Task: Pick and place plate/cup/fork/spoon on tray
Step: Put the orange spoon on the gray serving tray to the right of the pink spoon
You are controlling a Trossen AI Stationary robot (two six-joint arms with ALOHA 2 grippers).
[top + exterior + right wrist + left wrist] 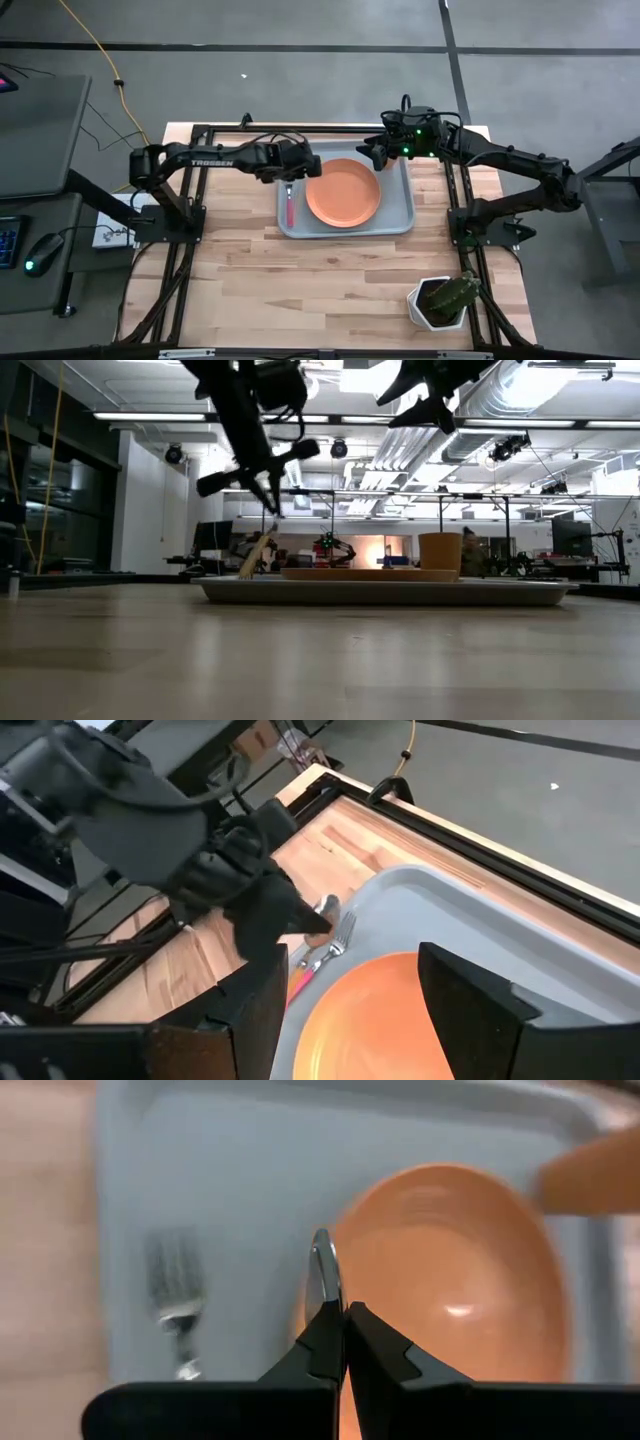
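- Over the tray's [345, 228] left side, the left end effector [296, 172] hangs above the fork [290, 206] and grips the spoon [322, 1272]; its fingers are clenched on the handle, so the silver bowl juts out ahead of the fingertips, between fork and plate.
- Below it, the fork lies flat on the tray's left strip, pink handle along the rim, likely parked there to leave the centre free.
- Holding the spoon low and angled down, as the low view suggests, reads as lining it up for a spot beside the fork, short of the plate's edge.
- At the tray's centre sits the plate [343, 194], filling most of the floor; that leaves only narrow side strips for cutlery.
- By the tray's far right corner stands the cup [440, 550], upright on the tray just past the plate.
- Above that corner hovers the right end effector [379, 153], fingers spread and holding nothing, seemingly waiting clear.
- Well off the tray, near the tabletop's [260, 280] front right, stands a potted plant [442, 300].
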